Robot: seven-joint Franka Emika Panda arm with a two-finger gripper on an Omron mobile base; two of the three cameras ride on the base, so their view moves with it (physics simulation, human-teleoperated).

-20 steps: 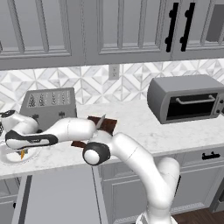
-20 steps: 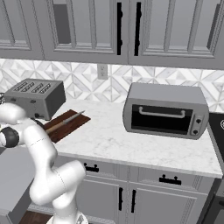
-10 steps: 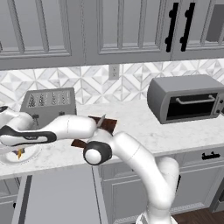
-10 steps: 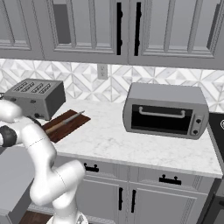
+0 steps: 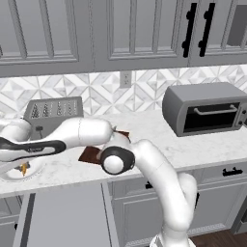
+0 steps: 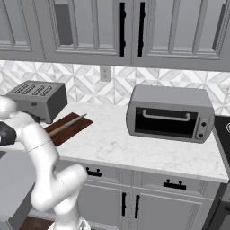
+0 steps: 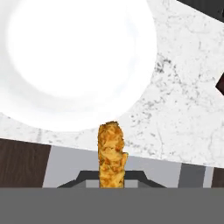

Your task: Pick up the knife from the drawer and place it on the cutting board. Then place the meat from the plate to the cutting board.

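My gripper (image 7: pixel 112 183) is shut on the meat (image 7: pixel 112 154), a thin orange-brown strip standing up between the fingers just past the rim of the white plate (image 7: pixel 78 61). From the left base camera the meat (image 5: pixel 23 169) hangs at the gripper (image 5: pixel 21 165) over the plate (image 5: pixel 10 174) at the counter's far left. The knife (image 6: pixel 67 125) lies along the dark reddish cutting board (image 6: pixel 71 129), tan handle to the left. My arm hides most of the cutting board (image 5: pixel 89 154). The grey drawer (image 5: pixel 62 217) stands open below the counter.
A silver toaster (image 5: pixel 53 113) stands behind the board and plate. A grey toaster oven (image 6: pixel 168 112) sits to the right on the white marble counter (image 6: pixel 117 143). Upper cabinets with black handles hang above.
The hand has drifted slightly left and the forearm has rolled a little. The meat stays gripped over the plate's edge.
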